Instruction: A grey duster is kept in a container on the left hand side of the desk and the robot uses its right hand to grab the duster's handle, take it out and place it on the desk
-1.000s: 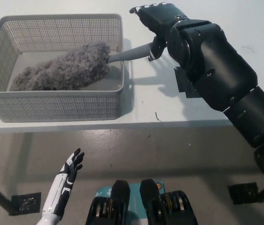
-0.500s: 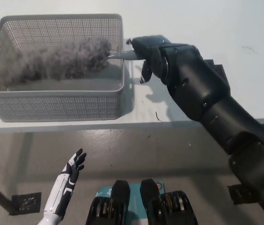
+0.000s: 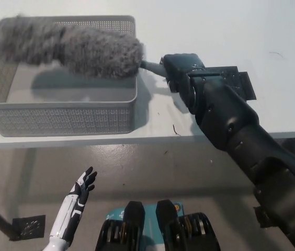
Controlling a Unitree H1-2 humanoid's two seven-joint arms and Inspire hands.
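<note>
Lifting-out step: the grey duster (image 3: 69,47) is held above the container (image 3: 58,117) at upper left, its handle (image 3: 151,66) clasped tight by the black right robot hand (image 3: 178,70). A carry rightward and a lowering onto the bare surface (image 3: 252,36) are judged to be called for next. The white left robot hand (image 3: 82,188) is rested at lower left, spread open and empty.

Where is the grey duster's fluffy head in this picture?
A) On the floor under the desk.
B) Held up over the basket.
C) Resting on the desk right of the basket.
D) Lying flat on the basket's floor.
B: the right hand holds the handle, and the duster hangs over the basket, its shadow on the basket's floor; the left hand rests low, below the desk.
</note>
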